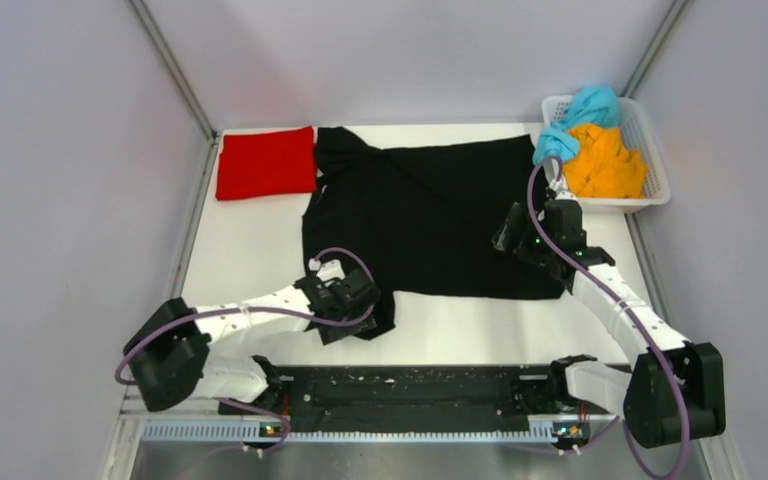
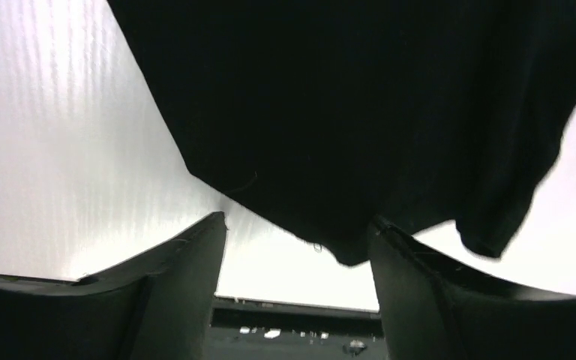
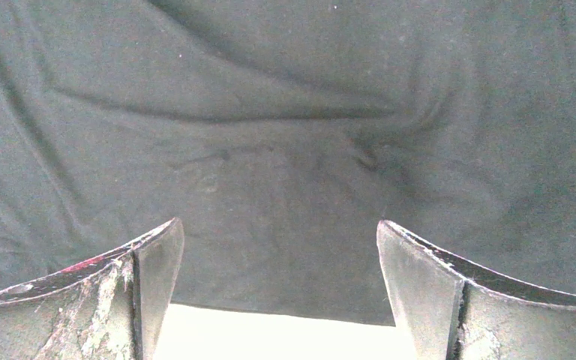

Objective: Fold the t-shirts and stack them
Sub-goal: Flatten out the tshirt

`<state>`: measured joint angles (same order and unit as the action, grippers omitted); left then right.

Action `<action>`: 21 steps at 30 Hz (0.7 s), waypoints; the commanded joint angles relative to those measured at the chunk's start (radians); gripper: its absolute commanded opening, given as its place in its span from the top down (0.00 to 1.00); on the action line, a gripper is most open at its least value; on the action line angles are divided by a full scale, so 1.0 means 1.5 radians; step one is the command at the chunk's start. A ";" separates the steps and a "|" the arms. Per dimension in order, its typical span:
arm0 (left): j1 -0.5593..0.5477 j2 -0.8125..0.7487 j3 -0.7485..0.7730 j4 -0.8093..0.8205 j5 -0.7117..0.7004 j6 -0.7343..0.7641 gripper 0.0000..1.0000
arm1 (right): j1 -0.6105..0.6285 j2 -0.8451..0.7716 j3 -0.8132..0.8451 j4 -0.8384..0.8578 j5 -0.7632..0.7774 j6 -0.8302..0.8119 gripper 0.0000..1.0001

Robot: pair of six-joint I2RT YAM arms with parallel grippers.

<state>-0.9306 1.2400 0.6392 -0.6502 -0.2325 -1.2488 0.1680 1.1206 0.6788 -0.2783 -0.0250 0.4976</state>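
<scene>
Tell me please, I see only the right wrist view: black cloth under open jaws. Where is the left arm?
Observer: The left gripper is at the near left corner of the black shirt, its jaws open.
Operator: Is any shirt folded?
Observer: Yes, a red shirt lies folded at the far left, beside the black one.
Operator: And the other shirts?
Observer: A teal shirt and an orange shirt lie crumpled in the basket at the far right.
</scene>
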 commanded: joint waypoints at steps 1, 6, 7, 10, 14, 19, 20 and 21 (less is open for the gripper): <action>-0.002 0.072 0.072 -0.047 -0.075 -0.034 0.30 | 0.003 -0.003 0.006 0.004 0.033 -0.013 0.01; 0.008 0.158 0.126 -0.073 -0.121 -0.042 0.61 | 0.003 -0.004 0.007 0.001 0.037 -0.017 0.01; 0.008 0.170 0.141 -0.086 -0.130 -0.042 0.69 | 0.003 -0.006 0.007 0.001 0.040 -0.017 0.01; 0.012 0.185 0.200 -0.150 -0.136 -0.018 1.00 | 0.003 -0.008 0.008 -0.003 0.042 -0.020 0.01; 0.013 0.205 0.293 -0.327 -0.088 0.062 1.00 | 0.003 -0.006 0.007 -0.008 0.034 -0.021 0.01; 0.013 0.224 0.297 -0.412 0.055 0.150 1.00 | 0.003 0.001 0.007 -0.024 0.050 -0.025 0.01; 0.013 0.226 0.278 -0.403 0.088 0.158 1.00 | 0.003 0.003 0.009 -0.030 0.055 -0.028 0.01; 0.013 0.227 0.257 -0.392 0.109 0.164 1.00 | 0.003 0.004 0.010 -0.034 0.060 -0.030 0.01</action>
<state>-0.9127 1.5558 1.0908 -1.1191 -0.2668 -1.1088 0.1680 1.1213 0.6788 -0.3088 0.0273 0.4713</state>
